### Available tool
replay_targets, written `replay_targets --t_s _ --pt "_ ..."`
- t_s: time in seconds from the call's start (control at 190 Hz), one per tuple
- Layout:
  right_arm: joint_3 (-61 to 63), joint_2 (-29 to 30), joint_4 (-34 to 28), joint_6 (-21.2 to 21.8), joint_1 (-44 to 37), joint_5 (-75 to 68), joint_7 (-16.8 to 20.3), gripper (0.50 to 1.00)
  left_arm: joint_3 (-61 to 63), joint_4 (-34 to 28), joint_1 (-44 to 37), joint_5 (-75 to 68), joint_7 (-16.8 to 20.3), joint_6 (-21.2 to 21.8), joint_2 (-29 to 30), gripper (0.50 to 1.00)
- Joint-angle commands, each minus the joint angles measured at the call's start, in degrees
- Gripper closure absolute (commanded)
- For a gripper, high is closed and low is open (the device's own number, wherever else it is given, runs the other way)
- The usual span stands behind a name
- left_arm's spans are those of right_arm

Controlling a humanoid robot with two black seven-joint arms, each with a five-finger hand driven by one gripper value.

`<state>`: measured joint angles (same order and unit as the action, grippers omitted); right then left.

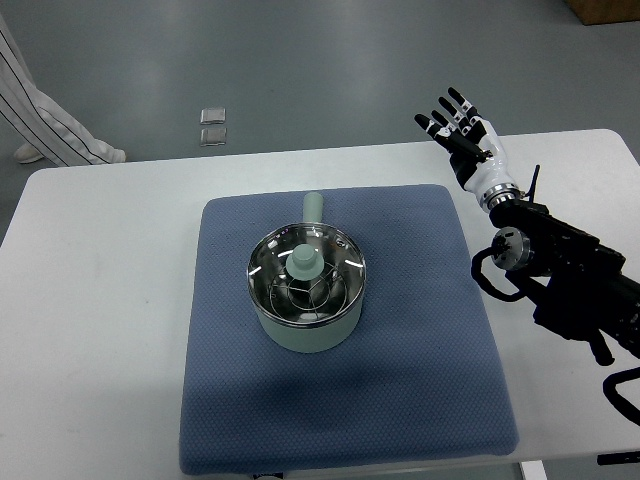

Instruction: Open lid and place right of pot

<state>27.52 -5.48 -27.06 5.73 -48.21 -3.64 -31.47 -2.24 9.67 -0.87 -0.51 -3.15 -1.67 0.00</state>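
I look steeply down on a white tabletop (100,300) with a blue mat (420,330) spread over its middle. A pale green pot (306,300) stands near the centre of the mat, a little toward the far edge, its short handle (313,205) pointing away from me toward the table's far edge. The glass lid (306,272) sits closed on the pot, steel-rimmed, with a pale green knob (304,262) in its middle.

My right hand (466,135) hangs above the far right part of the tabletop, just past the mat's far right corner, well apart from the pot. Its fingers are spread and relaxed, holding nothing. My dark forearm (570,275) runs back to the right edge. My left arm does not show.

A person's striped trouser leg (45,115) stands on the floor beyond the far left corner.

I judge the task barely started: the lid is untouched. Next, I would need to bring my right hand over the pot, lower it onto the knob and close my fingers round it. The bare mat to the pot's right looks roomy enough for the lid.
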Motion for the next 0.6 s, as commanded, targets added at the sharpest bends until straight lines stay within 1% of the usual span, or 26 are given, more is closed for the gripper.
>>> replay_targets --t_s 0.0,0.594 --pt "0.1 -0.1 0.0 0.0 0.0 0.0 0.0 0.570 -0.1 0.1 0.0 0.0 0.0 0.0 0.0 0.500" --pt "0.2 -0.2 0.0 0.0 0.0 0.0 0.0 0.570 -0.2 -0.7 0.3 0.1 0.0 0.7 0.0 0.500"
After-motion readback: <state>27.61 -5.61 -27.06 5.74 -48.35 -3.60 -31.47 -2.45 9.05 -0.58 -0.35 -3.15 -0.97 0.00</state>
